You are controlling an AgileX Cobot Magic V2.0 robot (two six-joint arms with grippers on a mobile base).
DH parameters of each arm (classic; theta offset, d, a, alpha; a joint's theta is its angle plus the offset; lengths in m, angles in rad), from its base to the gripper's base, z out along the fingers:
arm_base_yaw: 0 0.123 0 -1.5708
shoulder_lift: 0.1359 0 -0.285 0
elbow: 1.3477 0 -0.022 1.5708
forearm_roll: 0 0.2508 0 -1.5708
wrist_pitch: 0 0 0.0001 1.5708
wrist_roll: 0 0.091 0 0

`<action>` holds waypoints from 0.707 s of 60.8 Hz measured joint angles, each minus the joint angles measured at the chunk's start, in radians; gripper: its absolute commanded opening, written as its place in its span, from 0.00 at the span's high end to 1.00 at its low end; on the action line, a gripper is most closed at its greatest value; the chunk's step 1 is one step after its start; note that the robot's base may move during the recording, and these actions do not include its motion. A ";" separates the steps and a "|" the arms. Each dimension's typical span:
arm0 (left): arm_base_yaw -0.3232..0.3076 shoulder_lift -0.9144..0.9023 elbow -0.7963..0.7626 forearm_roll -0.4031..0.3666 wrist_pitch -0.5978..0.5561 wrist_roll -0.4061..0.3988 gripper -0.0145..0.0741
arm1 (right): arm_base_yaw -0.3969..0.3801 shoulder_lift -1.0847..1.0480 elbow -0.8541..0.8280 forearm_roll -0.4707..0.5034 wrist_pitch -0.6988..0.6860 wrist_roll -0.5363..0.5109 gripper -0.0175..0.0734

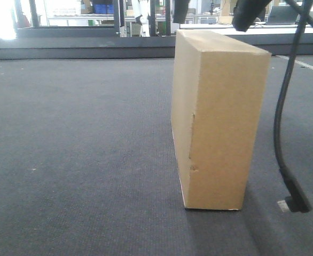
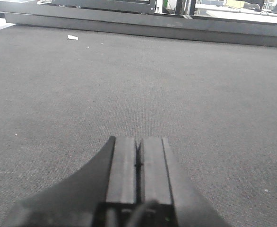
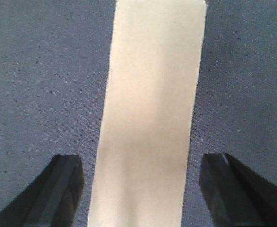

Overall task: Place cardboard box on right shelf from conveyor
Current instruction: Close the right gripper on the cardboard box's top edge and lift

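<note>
Conveyor bears one cardboard box under spread right fingers; left fingers closed, empty.

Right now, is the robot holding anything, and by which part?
Nothing is held. The right end effector is open astride the cardboard box without touching; the left end effector is shut and empty.

matt tan cardboard box — plain paperboard — on ribbed, carpet-like dark grey conveyor.
</note>
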 measured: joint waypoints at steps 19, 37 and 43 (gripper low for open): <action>0.000 0.000 0.000 0.000 0.000 0.000 0.97 | 0.000 0.026 0.000 0.000 0.000 0.001 0.14; 0.000 0.000 0.000 0.000 0.000 0.000 0.97 | 0.000 0.059 0.000 0.000 0.000 0.001 0.14; 0.000 0.000 0.000 0.000 0.000 0.000 0.97 | 0.000 0.064 0.000 0.000 0.013 0.001 0.14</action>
